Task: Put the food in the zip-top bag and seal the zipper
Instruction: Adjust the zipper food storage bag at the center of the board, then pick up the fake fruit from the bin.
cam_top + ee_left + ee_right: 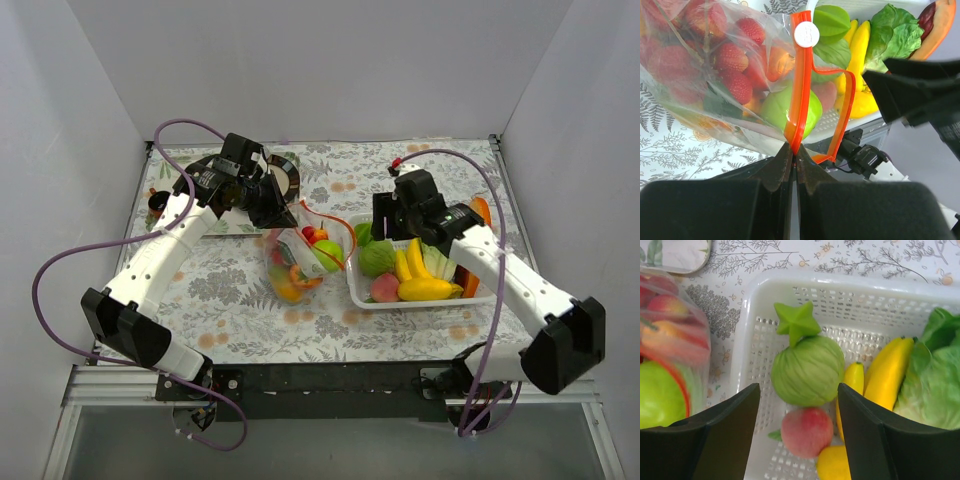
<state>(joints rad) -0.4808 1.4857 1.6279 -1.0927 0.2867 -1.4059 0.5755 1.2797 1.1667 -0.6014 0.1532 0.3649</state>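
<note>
The clear zip-top bag (292, 262) lies mid-table holding strawberries, a green apple and orange pieces. My left gripper (794, 149) is shut on its orange-red zipper strip (801, 85), which carries a white slider (806, 34); in the top view the gripper (283, 213) is at the bag's far end. My right gripper (799, 400) is open above the white basket (747, 325), straddling a green cabbage (808, 371) and a pink peach (806, 431). A green star fruit (796, 322), bananas (889, 370) and lettuce (935, 380) also lie in the basket (355, 290).
A round dark object (284, 172) and a small dark item (157, 207) sit at the table's far left. A tray edge (675, 260) shows at the top left of the right wrist view. White walls enclose the floral tablecloth.
</note>
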